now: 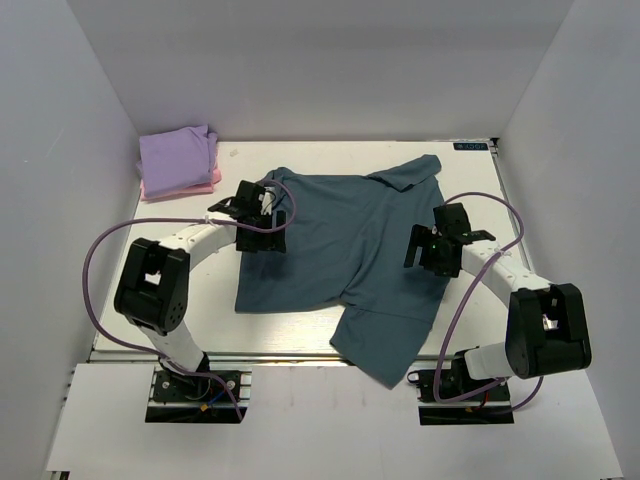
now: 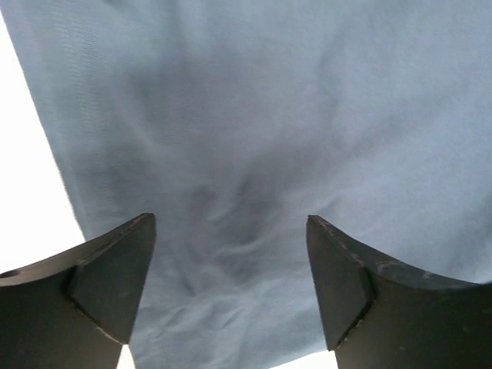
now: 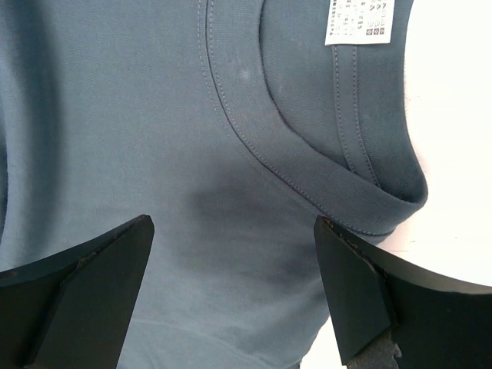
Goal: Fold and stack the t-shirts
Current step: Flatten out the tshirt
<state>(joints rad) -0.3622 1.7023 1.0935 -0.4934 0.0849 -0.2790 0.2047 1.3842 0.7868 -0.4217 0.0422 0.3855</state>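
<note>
The large teal-blue t-shirt (image 1: 345,250) lies spread on the white table, one sleeve at the back right and one hanging past the front edge. My left gripper (image 1: 262,228) is open over its left edge; the left wrist view shows wrinkled cloth (image 2: 254,154) between the fingers. My right gripper (image 1: 428,250) is open over the shirt's right side, by the collar (image 3: 307,169) and its white label (image 3: 361,19). The lavender shirt (image 1: 178,155) lies folded on top of the pink one (image 1: 185,186) at the back left corner.
White walls close in the table on three sides. The table's front edge (image 1: 280,352) runs just ahead of the arm bases. Purple cables loop beside each arm.
</note>
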